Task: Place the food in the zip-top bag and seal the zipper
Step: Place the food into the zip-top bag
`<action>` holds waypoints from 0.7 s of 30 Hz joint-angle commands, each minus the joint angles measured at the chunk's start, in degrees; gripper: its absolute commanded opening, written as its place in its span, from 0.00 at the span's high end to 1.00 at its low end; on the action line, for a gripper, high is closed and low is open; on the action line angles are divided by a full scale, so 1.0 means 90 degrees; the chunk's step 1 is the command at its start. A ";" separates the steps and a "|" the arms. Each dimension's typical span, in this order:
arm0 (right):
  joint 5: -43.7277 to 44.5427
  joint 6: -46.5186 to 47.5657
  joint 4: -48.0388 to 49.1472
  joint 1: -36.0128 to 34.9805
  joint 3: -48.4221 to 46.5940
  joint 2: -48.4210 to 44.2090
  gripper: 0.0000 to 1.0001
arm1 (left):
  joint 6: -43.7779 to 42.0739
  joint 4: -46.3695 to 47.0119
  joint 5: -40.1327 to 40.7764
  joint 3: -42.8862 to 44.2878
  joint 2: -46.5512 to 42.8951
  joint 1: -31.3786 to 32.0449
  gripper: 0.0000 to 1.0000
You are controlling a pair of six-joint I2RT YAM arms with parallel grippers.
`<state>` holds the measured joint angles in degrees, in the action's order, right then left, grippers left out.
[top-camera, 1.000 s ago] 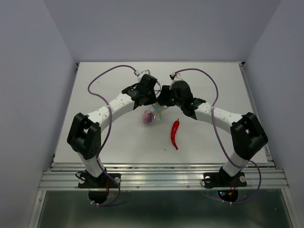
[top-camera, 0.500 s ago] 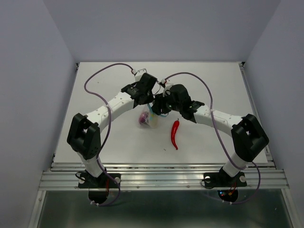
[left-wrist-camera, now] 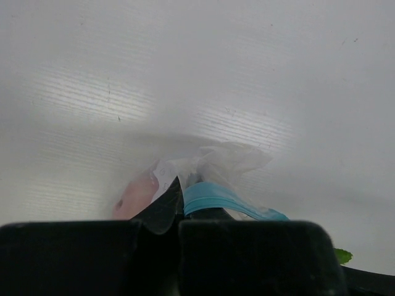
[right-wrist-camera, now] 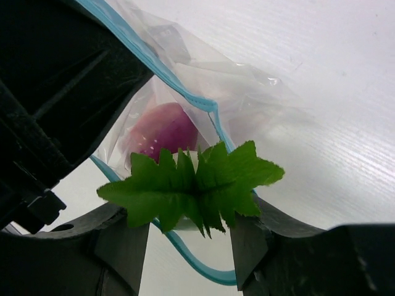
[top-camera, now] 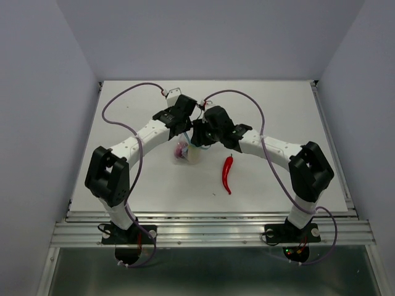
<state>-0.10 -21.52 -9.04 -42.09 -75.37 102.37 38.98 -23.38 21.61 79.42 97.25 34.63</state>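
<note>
white ridged tabletop (top-camera: 278, 111) carries the scene. the left hand (left-wrist-camera: 179, 214) is clamped fully closed on the mouth edge of a small clear plastic zip-top bag (top-camera: 187, 154), which sits near the tabletop's middle, a little toward 9 o'clock. the right hand (right-wrist-camera: 185, 240) meets the left at the bag's 12 o'clock side. it is about half open, its fingers gripping a radish (right-wrist-camera: 191, 185). only the radish's jagged green leafy top shows, right at the bag's mouth. a long red chili (top-camera: 228, 174) lies bare on the tabletop at 4 o'clock from the bag, apart from it. a round purple-red onion (right-wrist-camera: 163, 129) sits inside the bag, seen through the plastic. the thin light-blue zipper (right-wrist-camera: 179, 86) gapes, its two strips curving apart around the leaves.
</note>
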 commanded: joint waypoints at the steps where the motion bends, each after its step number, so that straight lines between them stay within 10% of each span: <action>1: 0.1387 -0.0704 -0.0792 0.0174 -0.0258 0.0384 0.48 | -0.0298 0.0361 -0.0809 -0.0142 -0.0923 0.0371 1.00; 21: 0.0519 -0.0207 -0.0705 0.0174 -0.0483 -0.0464 0.00 | -0.0455 0.0908 -0.1249 -0.0709 -0.1177 0.0380 1.00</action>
<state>2.20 -23.44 -19.90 -42.65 -79.40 101.16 35.20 -15.20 18.81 71.68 90.96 33.65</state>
